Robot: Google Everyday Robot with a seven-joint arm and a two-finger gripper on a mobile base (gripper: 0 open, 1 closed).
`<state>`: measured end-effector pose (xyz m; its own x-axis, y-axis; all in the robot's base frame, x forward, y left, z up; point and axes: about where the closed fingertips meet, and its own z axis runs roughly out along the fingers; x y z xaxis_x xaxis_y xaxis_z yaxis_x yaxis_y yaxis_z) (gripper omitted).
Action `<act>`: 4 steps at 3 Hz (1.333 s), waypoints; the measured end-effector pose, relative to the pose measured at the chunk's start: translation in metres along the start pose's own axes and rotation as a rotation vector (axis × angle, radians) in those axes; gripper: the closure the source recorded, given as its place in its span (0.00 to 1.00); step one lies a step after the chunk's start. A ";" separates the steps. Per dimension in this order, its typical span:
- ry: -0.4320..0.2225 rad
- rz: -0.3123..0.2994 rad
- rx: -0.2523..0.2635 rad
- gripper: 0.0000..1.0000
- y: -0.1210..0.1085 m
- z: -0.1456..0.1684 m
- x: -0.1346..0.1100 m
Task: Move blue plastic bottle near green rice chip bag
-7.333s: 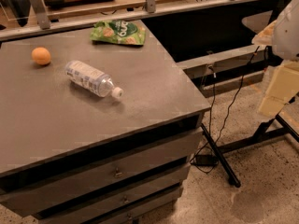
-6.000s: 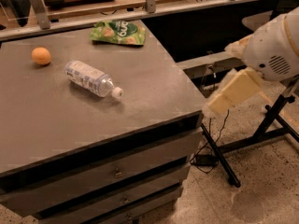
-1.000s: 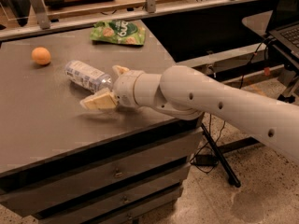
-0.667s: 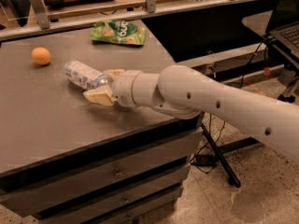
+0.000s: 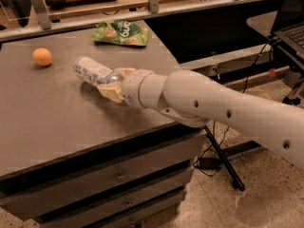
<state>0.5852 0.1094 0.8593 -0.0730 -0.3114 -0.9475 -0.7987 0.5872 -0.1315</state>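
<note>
The blue plastic bottle (image 5: 91,70) lies on the grey table (image 5: 52,113), label end pointing to the far left. My gripper (image 5: 115,81) is at its cap end. The tan fingers (image 5: 111,92) close around the neck, so the cap is hidden. The bottle looks tipped up slightly in the grip. The green rice chip bag (image 5: 120,33) lies flat at the table's far edge, beyond the bottle and a little to its right, with bare table between them.
An orange ball-shaped fruit (image 5: 42,57) sits on the table to the left of the bottle. A railing (image 5: 152,6) runs behind the table. A laptop on a stand (image 5: 290,32) is at the far right. The table's right edge is under my arm.
My arm came in from the right and reached across the table to the bottle's cap end. The bottle has since shifted a little toward the far edge, with my fingers around its neck.
</note>
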 end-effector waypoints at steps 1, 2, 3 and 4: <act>-0.006 -0.005 0.160 1.00 -0.029 -0.017 -0.005; 0.014 -0.008 0.314 1.00 -0.053 -0.038 -0.002; 0.054 -0.002 0.415 1.00 -0.077 -0.050 0.010; 0.084 0.005 0.472 1.00 -0.098 -0.054 0.018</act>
<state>0.6299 0.0060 0.8712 -0.1401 -0.3557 -0.9241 -0.4412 0.8579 -0.2633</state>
